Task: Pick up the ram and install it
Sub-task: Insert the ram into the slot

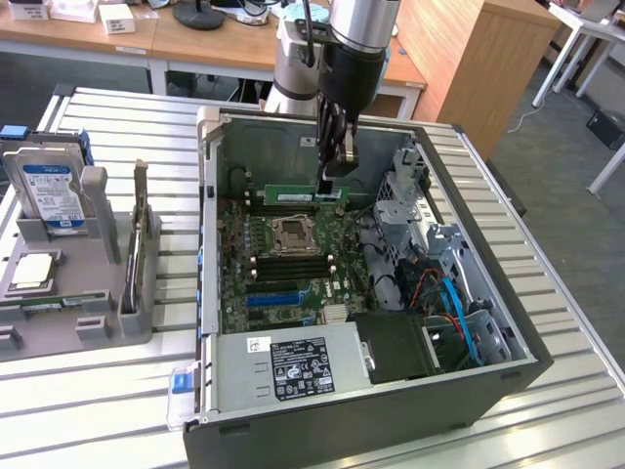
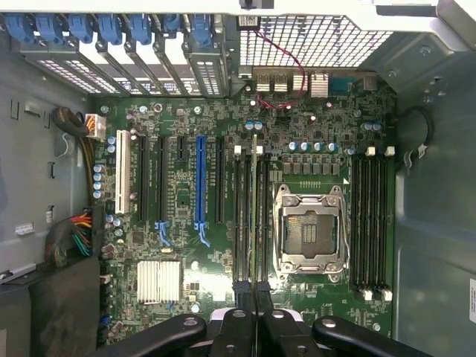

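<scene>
My gripper point(image 1: 332, 184) hangs inside the open computer case point(image 1: 210, 254) and is shut on the ram point(image 1: 291, 194), a thin green stick with a pale label, held level above the motherboard point(image 1: 337, 283). In the wrist view the ram point(image 2: 255, 193) shows edge-on as a thin line running out from between the black fingers point(image 2: 239, 321). There it lies along the black memory slots point(image 2: 244, 223) beside the processor socket point(image 2: 311, 232). I cannot tell whether it touches a slot.
A second bank of memory slots point(image 2: 370, 223) lies on the socket's other side. A long blue slot point(image 2: 200, 182), a silver heatsink point(image 2: 158, 280), the power supply point(image 1: 293, 366) and a drive cage with cables point(image 1: 439, 283) crowd the case. On the exterior view's left, a grey holder point(image 1: 88, 313) carries a hard drive point(image 1: 49, 191) and a processor chip point(image 1: 34, 271).
</scene>
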